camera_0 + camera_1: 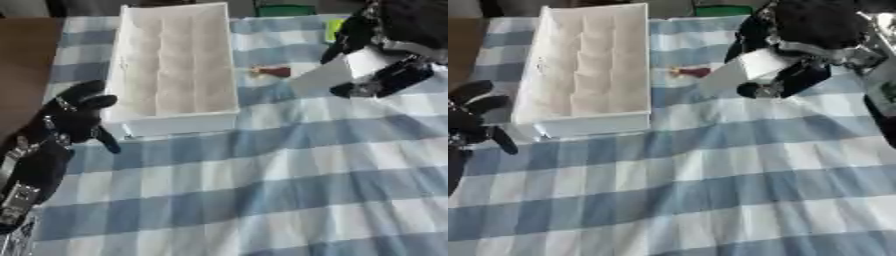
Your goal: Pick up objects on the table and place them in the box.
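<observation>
A white rectangular box (175,117) stands on the blue-and-white checked cloth at the upper left, its padded inside bare. My right hand (385,75) hangs above the cloth to the right of the box, fingers curled round a small white box tilted down to the left. A small red and yellow thing (273,71) lies on the cloth between the box and that hand. My left hand (74,117) rests by the box's near left corner, fingers relaxed and holding nothing.
A green thing (284,10) lies at the far edge behind the box, and a yellow-green thing (333,29) shows beside my right arm. Brown tabletop (26,65) lies bare left of the cloth. The near half of the cloth (262,190) is open room.
</observation>
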`<state>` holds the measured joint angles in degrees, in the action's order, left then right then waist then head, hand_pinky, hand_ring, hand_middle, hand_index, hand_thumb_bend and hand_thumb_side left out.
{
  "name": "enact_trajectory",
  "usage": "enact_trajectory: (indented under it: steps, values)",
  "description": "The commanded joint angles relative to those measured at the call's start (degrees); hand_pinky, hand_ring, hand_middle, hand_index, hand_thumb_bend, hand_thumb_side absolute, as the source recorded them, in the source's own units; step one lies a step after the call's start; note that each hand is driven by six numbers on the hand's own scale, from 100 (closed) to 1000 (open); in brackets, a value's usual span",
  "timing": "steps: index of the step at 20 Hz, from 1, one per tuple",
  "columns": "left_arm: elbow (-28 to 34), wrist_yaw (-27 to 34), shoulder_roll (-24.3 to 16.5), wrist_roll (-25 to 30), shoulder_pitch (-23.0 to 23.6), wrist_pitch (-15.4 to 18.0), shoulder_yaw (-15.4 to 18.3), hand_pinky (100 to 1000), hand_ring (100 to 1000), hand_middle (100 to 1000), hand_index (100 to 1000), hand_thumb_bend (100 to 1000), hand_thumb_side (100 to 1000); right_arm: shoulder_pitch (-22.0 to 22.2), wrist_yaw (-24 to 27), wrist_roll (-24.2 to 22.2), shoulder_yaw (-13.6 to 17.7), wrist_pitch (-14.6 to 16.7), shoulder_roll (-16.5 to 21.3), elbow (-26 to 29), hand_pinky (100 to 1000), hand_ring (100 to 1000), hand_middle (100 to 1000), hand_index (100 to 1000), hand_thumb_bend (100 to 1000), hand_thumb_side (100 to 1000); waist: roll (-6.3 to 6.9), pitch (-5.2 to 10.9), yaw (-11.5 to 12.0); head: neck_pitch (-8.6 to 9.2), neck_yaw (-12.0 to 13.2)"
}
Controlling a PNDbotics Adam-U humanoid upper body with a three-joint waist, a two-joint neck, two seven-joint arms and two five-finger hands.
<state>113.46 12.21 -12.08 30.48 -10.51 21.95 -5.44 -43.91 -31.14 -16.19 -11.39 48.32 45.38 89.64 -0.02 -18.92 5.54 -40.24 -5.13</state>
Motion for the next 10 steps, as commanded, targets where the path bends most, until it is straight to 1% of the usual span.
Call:
enact_trajectory:
  steps: [1,3,5,7,9,10]
  values:
    - [1.1,1.0,-1.4,-0.3,-0.1,-0.1,0.0,531,913,929,789,199,745,-2.9,5.4,-3.2,1.8,-1.8,2.0,0.3,100,290,322,426,105,100,-0.06,1.62,0.3,0.73,-0.3]
    - [1.1,1.5,-1.5,-0.7,-0.2,-0.1,0.0,530,912,929,788,198,742,-4.6,7.3,-3.8,2.3,-3.9,1.2,-1.8,100,285,317,425,100,100,-0.08,1.85,0.7,0.94,-0.6]
    - [1.1,1.7,-1.5,-1.0,-0.2,-0.1,-0.1,529,910,926,787,198,738,-5.6,8.4,-4.3,2.5,-4.8,0.7,-3.1,100,283,312,426,100,100,-0.08,1.92,1.0,1.05,-0.8]
    - [1.1,2.3,-1.4,-1.3,-0.6,-0.1,-0.4,529,908,925,786,198,734,-7.2,8.9,-4.5,2.6,-6.5,-1.2,-6.5,100,284,309,432,100,100,-0.01,1.99,1.9,1.25,-1.4]
    - [1.1,2.7,-1.4,-1.4,-0.7,-0.1,-0.5,529,908,925,786,198,734,-8.1,8.9,-4.6,2.6,-6.6,-2.2,-8.8,100,284,309,432,100,100,0.03,2.04,2.3,1.32,-1.6]
    - [1.1,3.1,-1.3,-1.4,-1.1,-0.1,-0.8,528,906,923,784,197,727,-8.5,8.9,-4.6,2.6,-6.9,-3.3,-10.4,100,283,308,441,100,100,0.07,2.02,3.0,1.55,-1.9]
